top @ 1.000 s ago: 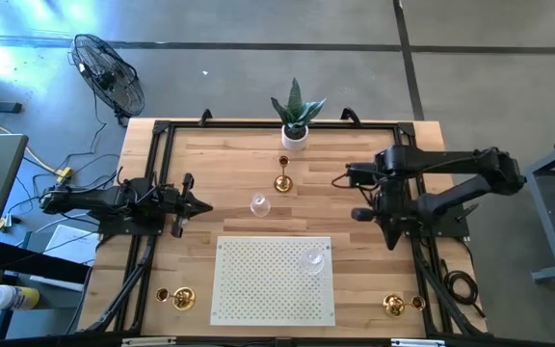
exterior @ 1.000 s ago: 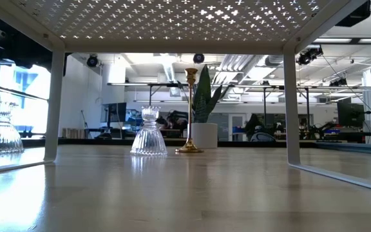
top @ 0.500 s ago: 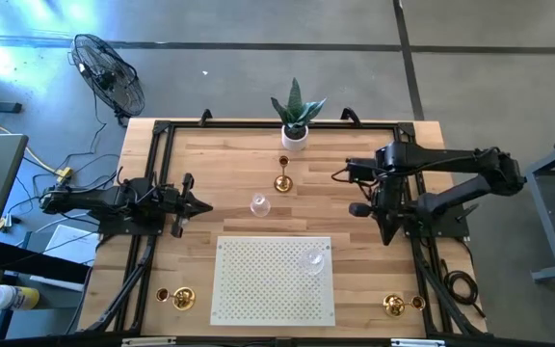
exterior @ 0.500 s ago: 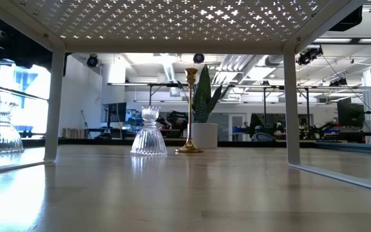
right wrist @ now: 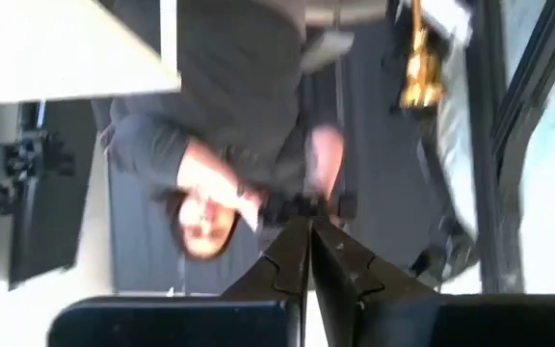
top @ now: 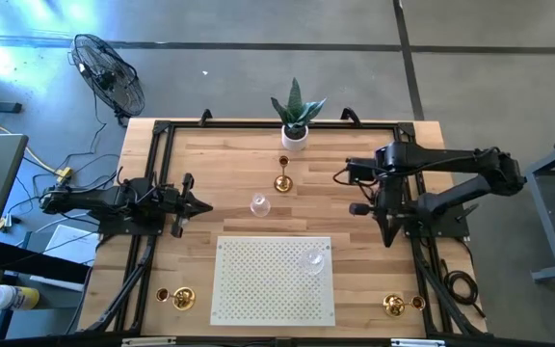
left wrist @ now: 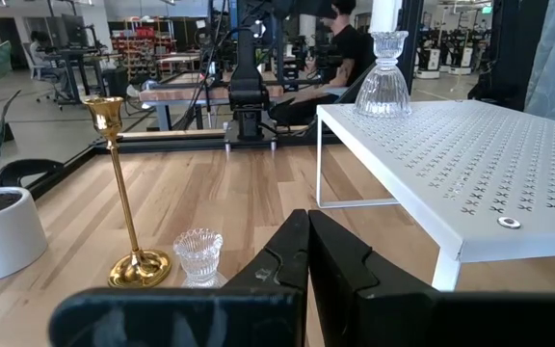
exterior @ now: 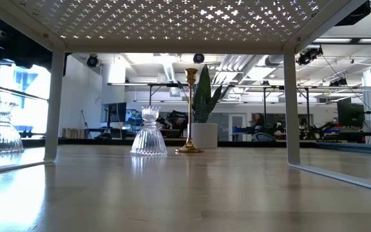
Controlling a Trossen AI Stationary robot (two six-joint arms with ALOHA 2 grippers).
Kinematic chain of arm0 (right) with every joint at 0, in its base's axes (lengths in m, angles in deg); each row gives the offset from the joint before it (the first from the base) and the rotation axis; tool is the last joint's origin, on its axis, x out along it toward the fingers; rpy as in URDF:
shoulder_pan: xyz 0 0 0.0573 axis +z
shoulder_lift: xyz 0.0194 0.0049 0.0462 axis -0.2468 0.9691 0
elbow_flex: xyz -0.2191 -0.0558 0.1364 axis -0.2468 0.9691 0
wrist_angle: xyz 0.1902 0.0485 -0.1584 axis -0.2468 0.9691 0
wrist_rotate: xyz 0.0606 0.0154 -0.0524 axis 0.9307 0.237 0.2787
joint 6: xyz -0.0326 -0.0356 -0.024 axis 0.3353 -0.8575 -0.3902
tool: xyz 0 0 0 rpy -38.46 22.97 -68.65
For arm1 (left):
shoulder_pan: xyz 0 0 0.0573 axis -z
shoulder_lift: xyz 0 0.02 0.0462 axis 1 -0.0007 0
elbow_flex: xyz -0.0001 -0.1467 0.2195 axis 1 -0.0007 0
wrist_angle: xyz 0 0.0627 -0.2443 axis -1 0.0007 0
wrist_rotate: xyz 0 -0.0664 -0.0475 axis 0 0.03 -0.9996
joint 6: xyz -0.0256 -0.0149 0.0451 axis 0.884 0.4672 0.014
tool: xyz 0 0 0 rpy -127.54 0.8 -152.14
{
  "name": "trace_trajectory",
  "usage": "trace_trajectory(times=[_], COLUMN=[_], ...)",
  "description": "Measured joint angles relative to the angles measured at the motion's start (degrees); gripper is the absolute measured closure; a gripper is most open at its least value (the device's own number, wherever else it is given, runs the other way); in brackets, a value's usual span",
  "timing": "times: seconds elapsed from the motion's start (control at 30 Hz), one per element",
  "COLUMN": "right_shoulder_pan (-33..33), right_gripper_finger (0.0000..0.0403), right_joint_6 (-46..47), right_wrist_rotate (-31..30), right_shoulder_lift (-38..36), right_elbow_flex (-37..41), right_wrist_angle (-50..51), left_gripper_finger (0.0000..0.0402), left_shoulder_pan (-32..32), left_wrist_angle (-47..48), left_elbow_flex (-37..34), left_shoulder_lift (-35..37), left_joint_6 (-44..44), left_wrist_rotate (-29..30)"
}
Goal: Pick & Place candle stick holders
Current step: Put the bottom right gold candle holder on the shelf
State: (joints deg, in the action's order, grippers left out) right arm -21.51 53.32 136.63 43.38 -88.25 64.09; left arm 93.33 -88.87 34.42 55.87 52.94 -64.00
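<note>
1. Right gripper [top: 339,177] has shifted slightly toward the counter's [top: 220,154] middle; jaws closed, empty.
2. Left gripper [top: 207,206] parked at the left side, jaws closed, empty.
3. Clear ribbed glass candle holder [top: 258,204] stands just ahead of the left jaws; tall gold candlestick [top: 282,176] beside it, between both jaws.
4. Second glass holder [top: 313,259] sits on the white perforated stand [top: 258,289], left of the right jaws.
</note>
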Motion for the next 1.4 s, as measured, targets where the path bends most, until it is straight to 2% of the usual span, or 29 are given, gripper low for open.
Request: trace_trajectory(times=[0.23, 0.5, 0.6, 0.73, 0.97, 1.27, 1.4], right_shoulder_pan=[0.01, 0.63, 0.63, 0.63, 0.56, 0.58, 0.91], right_gripper_finger=[0.0377, 0.0284, 0.0262, 0.026, 0.0273, 0.0274, 0.0273], right_joint_6=[-3.24, -4.21, -4.33, -5.0, -10.25, -8.16, -5.08], right_wrist_rotate=[-1.86, -4.09, -4.83, -6.2, -12.99, -13.75, -10.24], right_shoulder_lift=[0.0, 0.0, 0.0, 0.0, 0.02, 0.02, 0.11], right_elbow_flex=[0.0, 0.0, 0.0, 0.0, 0.0, 0.02, 0.02], right_wrist_angle=[-0.72, 0.19, 0.29, 0.24, -0.93, -0.06, 0.85], left_gripper_finger=[0.04, 0.04, 0.04, 0.04, 0.04, 0.04, 0.04], left_shoulder_pan=[0.0, 0.0, 0.0, 0.0, 0.0, -0.02, 0.0], left_wrist_angle=[0.02, 0.02, 0.02, 0.02, 0.01, 0.02, 0.02], left_elbow_flex=[0.01, 0.02, 0.0, 0.02, 0.01, 0.02, 0.0], left_shoulder_lift=[-0.01, 0.0, -0.02, 0.0, 0.0, -0.02, 0.0], left_joint_6=[0.01, 0.0, 0.02, 0.0, 0.0, 0.0, 0.02], left_wrist_rotate=[0.0, -0.02, 0.0, 0.0, -0.01, 0.0, -0.02])
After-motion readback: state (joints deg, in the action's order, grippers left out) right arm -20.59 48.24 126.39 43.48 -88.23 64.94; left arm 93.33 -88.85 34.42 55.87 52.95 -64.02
